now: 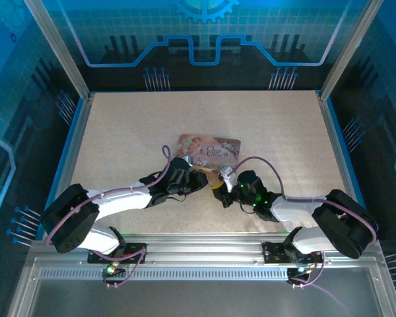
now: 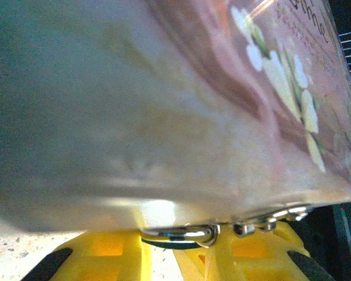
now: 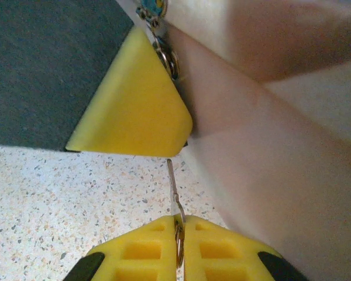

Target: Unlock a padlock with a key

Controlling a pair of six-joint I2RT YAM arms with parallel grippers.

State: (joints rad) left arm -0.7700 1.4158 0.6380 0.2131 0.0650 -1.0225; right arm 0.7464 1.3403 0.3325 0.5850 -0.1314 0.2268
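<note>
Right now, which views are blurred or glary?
Left wrist view: the flat pink picture-printed tin box is out of focus, with a white glare patch near its lower edge. Right wrist view: the thin silvery key in the right pincer is sharp, the tin beside it blurred. Top external view: blue cast toward the edges.

We see the pink printed tin (image 2: 164, 117) looming close above our yellow fingers (image 2: 131, 254). A silvery metal loop (image 2: 181, 234) sits between them under the tin's edge. Speckled surface (image 2: 11, 254) shows lower left.
</note>
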